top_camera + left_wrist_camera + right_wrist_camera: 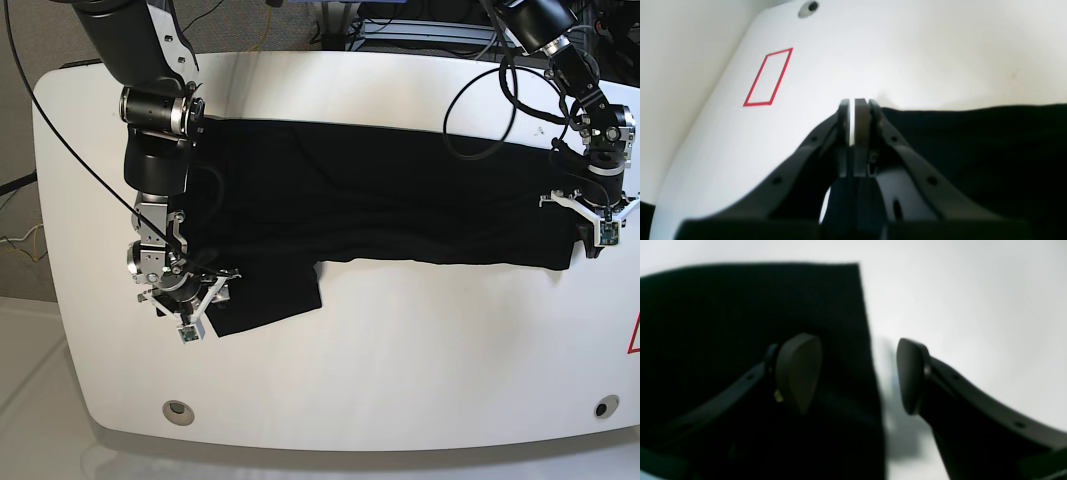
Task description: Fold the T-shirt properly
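Note:
The black T-shirt [380,200] lies in a long band across the white table, with a flap [265,295] hanging toward the front at the base view's left. My right gripper [190,302] is open and straddles that flap's edge. In the right wrist view, one of the right gripper [858,373] fingers is over the black T-shirt [740,306] and the other is over bare table. My left gripper [593,218] sits at the shirt's far right end. In the left wrist view the left gripper [852,104] is shut, the T-shirt [973,150] edge lies beside it, and no cloth shows between the fingers.
A red tape rectangle [768,77] marks the table beyond the left gripper, and its corner [634,335] shows at the base view's right edge. Round holes [177,408] [601,408] sit near the table's front corners. Cables [490,110] hang over the back right.

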